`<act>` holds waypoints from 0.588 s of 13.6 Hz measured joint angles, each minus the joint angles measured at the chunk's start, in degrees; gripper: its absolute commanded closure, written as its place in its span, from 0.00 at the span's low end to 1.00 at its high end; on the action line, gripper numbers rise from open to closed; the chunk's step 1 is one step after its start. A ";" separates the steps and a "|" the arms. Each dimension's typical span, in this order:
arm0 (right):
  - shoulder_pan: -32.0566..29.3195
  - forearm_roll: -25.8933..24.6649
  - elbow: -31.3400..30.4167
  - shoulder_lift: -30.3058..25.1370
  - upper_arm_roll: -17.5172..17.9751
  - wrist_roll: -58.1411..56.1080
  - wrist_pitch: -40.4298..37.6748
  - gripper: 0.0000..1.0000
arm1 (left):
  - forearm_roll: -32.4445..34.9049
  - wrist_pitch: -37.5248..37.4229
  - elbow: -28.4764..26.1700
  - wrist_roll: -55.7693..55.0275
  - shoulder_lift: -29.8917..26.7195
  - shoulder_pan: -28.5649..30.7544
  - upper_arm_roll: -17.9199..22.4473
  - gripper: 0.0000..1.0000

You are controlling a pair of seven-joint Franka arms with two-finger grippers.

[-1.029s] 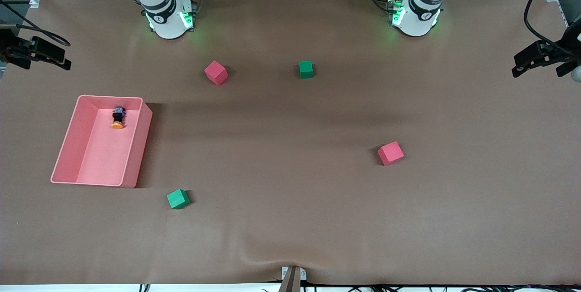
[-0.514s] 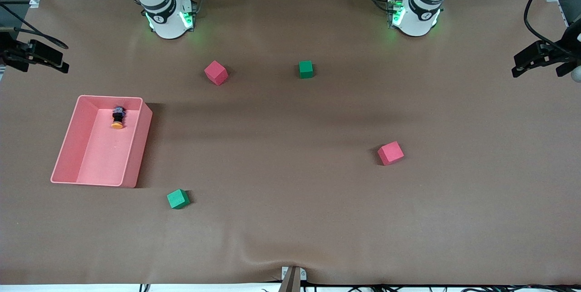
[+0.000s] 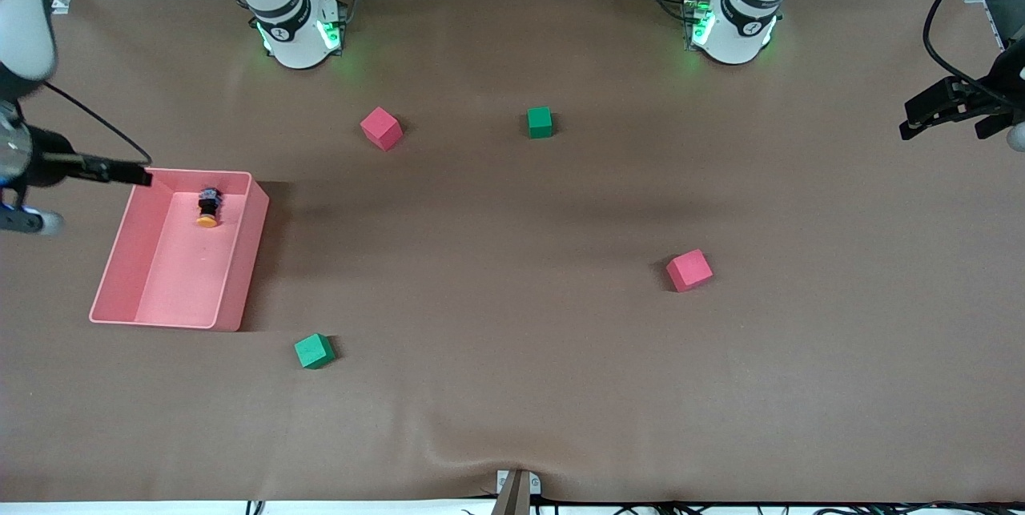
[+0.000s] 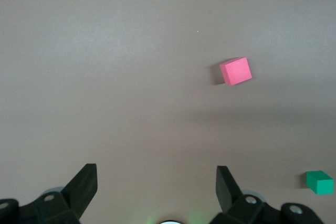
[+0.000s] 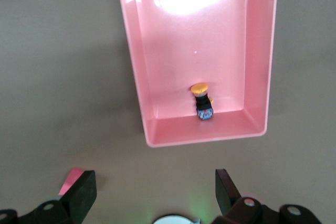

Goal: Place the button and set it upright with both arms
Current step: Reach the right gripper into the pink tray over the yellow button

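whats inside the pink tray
Only the small orange-capped black push-button, lying on its side near one end wall of the pink plastic tray. Nothing covers the tray floor.

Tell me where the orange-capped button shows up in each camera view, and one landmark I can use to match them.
Front view: the button lies on its side in the pink bin, in the part of it farther from the front camera.
Left wrist view: not in it; only a red cube and a green cube on the table.
Right wrist view: the button lies on the bin's floor near one end wall.
Shared landmark: the pink bin, in the front and right wrist views.
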 measured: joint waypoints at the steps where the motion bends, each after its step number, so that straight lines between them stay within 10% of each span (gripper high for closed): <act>1: -0.05 -0.17 -2.51 0.28 0.01 0.00 2.57 0.00 | 0.00 0.00 -0.02 0.00 0.03 0.04 0.01 0.00; 8: -5.61 -0.48 -19.06 0.70 -0.13 -10.63 21.53 0.00 | -0.01 0.00 -0.21 0.00 0.06 0.06 0.01 0.00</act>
